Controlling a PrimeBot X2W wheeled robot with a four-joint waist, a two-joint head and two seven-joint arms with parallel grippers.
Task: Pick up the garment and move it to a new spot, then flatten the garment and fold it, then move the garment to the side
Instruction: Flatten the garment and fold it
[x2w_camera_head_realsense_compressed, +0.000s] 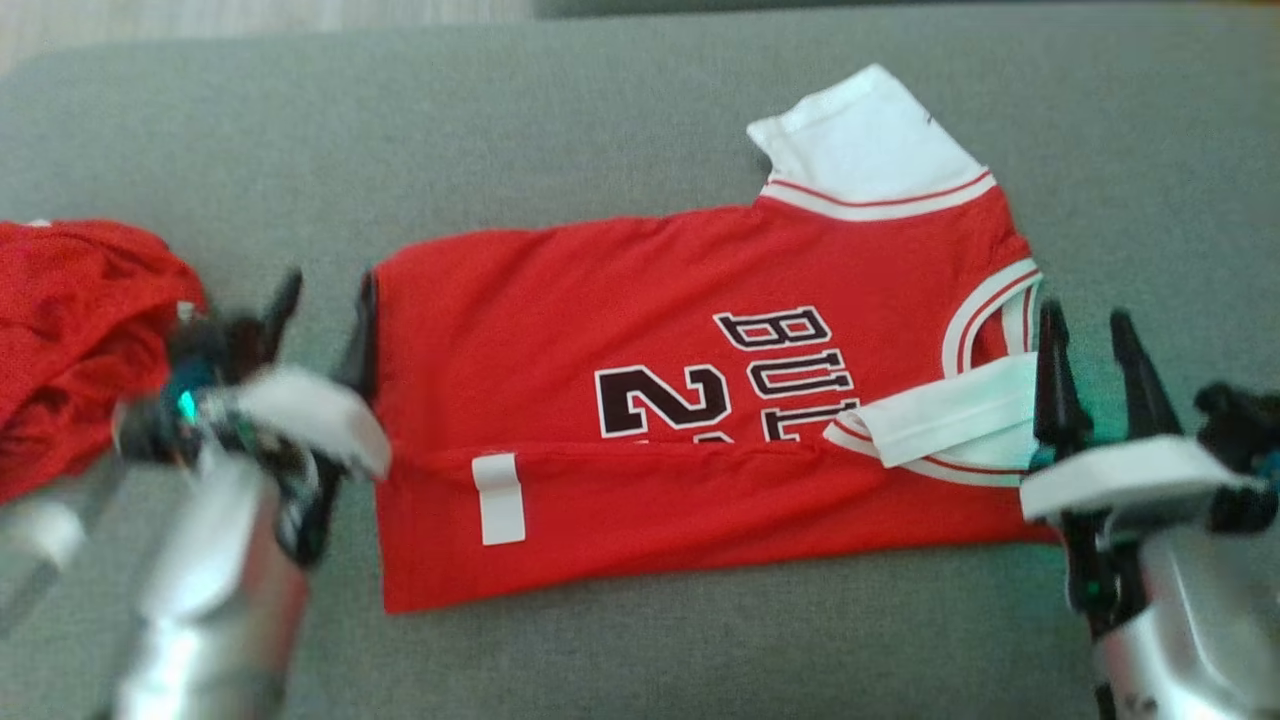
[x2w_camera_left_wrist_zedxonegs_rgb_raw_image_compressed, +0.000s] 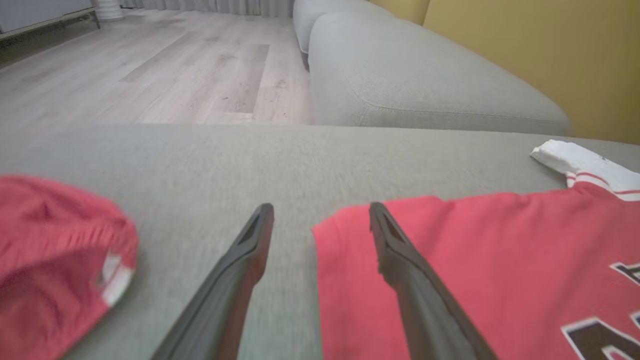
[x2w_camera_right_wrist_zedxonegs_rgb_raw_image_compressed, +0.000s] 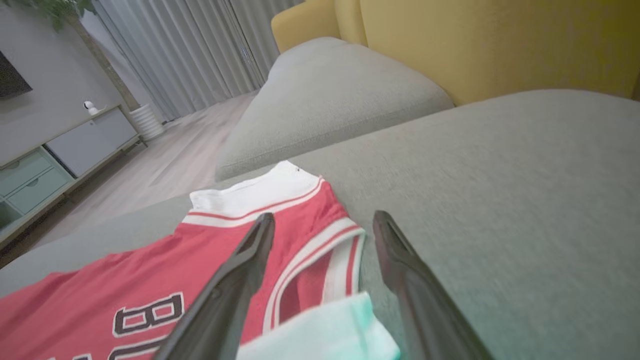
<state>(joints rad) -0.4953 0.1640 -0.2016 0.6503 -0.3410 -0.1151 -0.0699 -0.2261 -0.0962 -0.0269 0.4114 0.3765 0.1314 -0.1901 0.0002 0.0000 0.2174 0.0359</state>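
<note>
A red jersey (x2w_camera_head_realsense_compressed: 640, 330) with white sleeves and black lettering lies flat across the grey sofa seat (x2w_camera_head_realsense_compressed: 600, 130), its near edge folded up over itself. The far white sleeve (x2w_camera_head_realsense_compressed: 865, 140) sticks out at the back. My left gripper (x2w_camera_head_realsense_compressed: 325, 290) hovers open at the hem end, blurred, one finger over the jersey (x2w_camera_left_wrist_zedxonegs_rgb_raw_image_compressed: 450, 250) and one over bare cushion. My right gripper (x2w_camera_head_realsense_compressed: 1090, 325) stands open at the collar end, beside the folded near sleeve (x2w_camera_head_realsense_compressed: 960, 410). In the right wrist view the jersey's collar (x2w_camera_right_wrist_zedxonegs_rgb_raw_image_compressed: 320, 250) lies between the fingers (x2w_camera_right_wrist_zedxonegs_rgb_raw_image_compressed: 400, 250).
A second red garment (x2w_camera_head_realsense_compressed: 70, 330) lies crumpled at the seat's left end, its heap (x2w_camera_left_wrist_zedxonegs_rgb_raw_image_compressed: 55, 250) close to my left arm. Beyond the seat are another grey cushion (x2w_camera_left_wrist_zedxonegs_rgb_raw_image_compressed: 400, 75), a yellow backrest (x2w_camera_right_wrist_zedxonegs_rgb_raw_image_compressed: 475, 40) and wooden floor (x2w_camera_left_wrist_zedxonegs_rgb_raw_image_compressed: 150, 65).
</note>
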